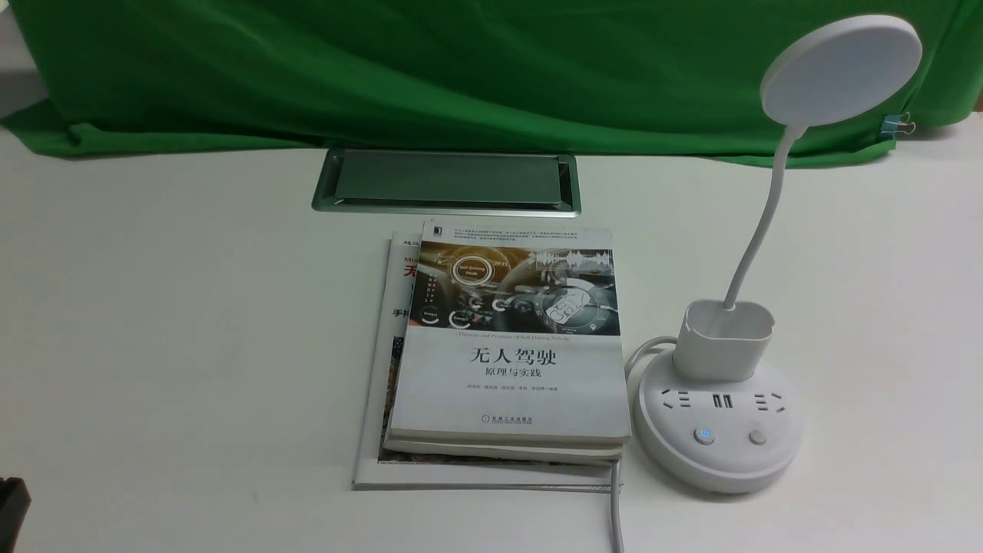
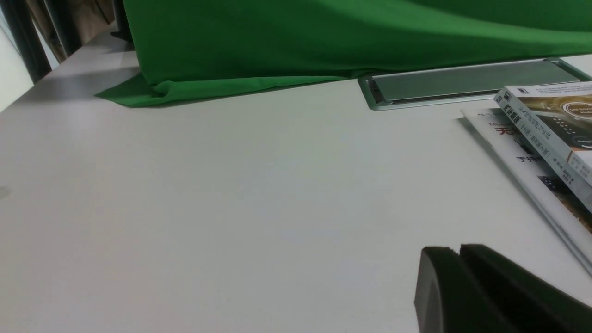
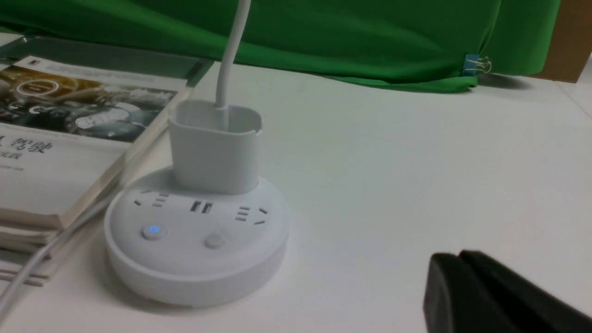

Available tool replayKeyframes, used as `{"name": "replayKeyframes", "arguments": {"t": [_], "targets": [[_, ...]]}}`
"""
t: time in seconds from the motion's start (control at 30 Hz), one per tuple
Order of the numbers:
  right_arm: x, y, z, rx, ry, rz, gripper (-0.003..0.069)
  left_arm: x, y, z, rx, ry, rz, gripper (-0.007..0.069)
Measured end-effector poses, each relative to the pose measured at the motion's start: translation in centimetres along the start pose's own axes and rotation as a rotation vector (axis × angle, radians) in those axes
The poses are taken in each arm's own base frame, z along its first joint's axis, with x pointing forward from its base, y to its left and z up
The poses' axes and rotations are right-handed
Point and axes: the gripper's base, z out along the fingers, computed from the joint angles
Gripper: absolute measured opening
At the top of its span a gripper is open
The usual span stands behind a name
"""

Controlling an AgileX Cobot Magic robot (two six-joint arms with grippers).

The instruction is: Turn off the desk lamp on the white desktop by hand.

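Observation:
The white desk lamp (image 1: 720, 430) stands on the white desktop (image 1: 153, 307) at the right, its disc head (image 1: 841, 69) up on a thin neck (image 1: 756, 230) above a cup holder (image 1: 723, 338). On its round base (image 3: 194, 240) one button (image 3: 153, 230) glows blue beside a plain button (image 3: 214, 240). My right gripper (image 3: 460, 256) is shut and empty, low over the desktop, apart from the base. My left gripper (image 2: 459, 249) is shut and empty over bare desktop, with only a dark corner (image 1: 11, 507) of that arm in the front view.
A stack of books (image 1: 507, 353) lies just left of the lamp base, with the lamp's cable (image 1: 614, 507) running along it to the front edge. A silver-framed grey hatch (image 1: 447, 180) sits behind the books. Green cloth (image 1: 461, 69) hangs at the back.

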Motion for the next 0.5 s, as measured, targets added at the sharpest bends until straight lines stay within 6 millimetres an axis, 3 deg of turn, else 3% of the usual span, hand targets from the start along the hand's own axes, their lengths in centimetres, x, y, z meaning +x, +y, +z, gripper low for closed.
{"name": "replayKeyframes", "arguments": {"t": [0.5], "targets": [[0.0,0.0,0.0,0.0,0.0,0.0,0.0048,0.0,0.0,0.0,0.0,0.0,0.0,0.002]]}}
